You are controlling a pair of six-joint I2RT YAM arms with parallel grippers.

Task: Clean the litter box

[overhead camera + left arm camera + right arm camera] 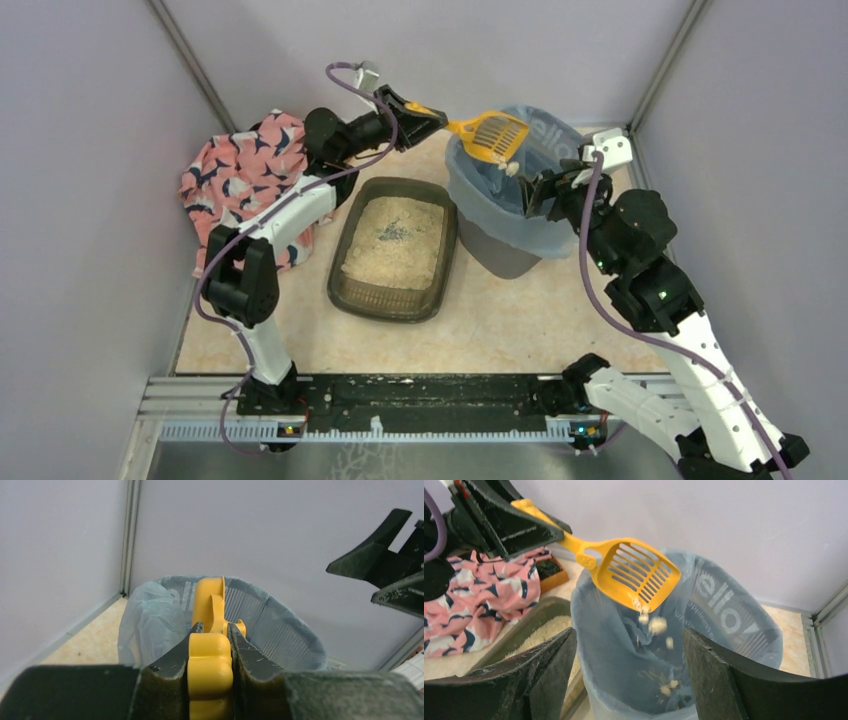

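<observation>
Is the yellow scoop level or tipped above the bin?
Tipped: the scoop, in the left pincer, slopes down over the bin, and clumps fall from its front edge.

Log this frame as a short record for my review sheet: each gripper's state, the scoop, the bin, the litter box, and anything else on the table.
left gripper: shut on the scoop's handle
scoop: yellow, slotted, held tilted over the bin
clumps: falling from the scoop into the bin
bin: grey, lined with a blue bag, some clumps at the bottom
right gripper: open, at the bin's rim; contact unclear
litter box: left of the bin, holds pale litter with a dark patch
pink cloth: left of the litter box
</observation>
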